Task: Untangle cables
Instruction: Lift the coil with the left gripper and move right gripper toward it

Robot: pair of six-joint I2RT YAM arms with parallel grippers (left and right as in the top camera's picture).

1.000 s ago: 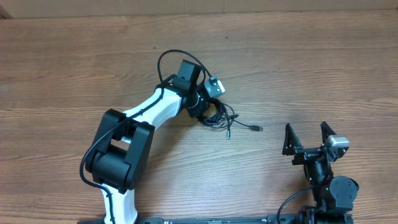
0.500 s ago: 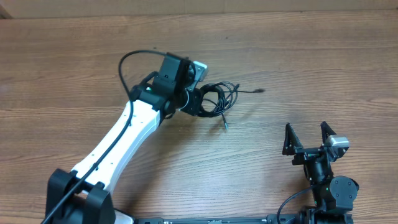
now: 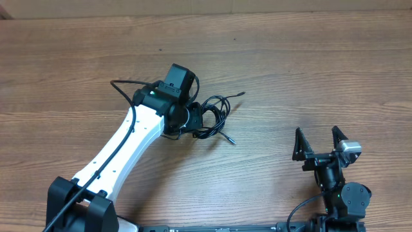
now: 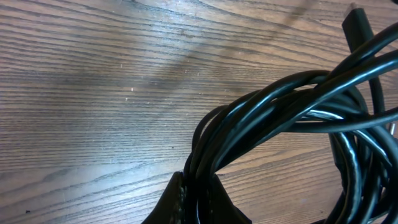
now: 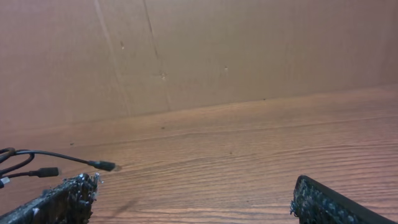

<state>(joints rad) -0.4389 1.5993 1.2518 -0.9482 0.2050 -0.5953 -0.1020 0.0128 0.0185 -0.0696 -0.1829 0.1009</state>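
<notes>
From overhead, the left gripper (image 3: 196,120) pinches the cables (image 3: 217,113), a looped black bundle near the middle of the wooden table (image 3: 309,71). The right gripper (image 3: 317,144) sits well apart from them, spread wide. In the left wrist view, the glossy loops rise from between the clamped fingers (image 4: 186,202). In the right wrist view, the fingers stand wide with nothing between them, and a plug (image 5: 104,165) lies far left.

Overhead stares straight down at the bench (image 3: 309,77); left wrist hugs the cables (image 4: 280,106); right wrist skims low, glimpsing them leftward.
</notes>
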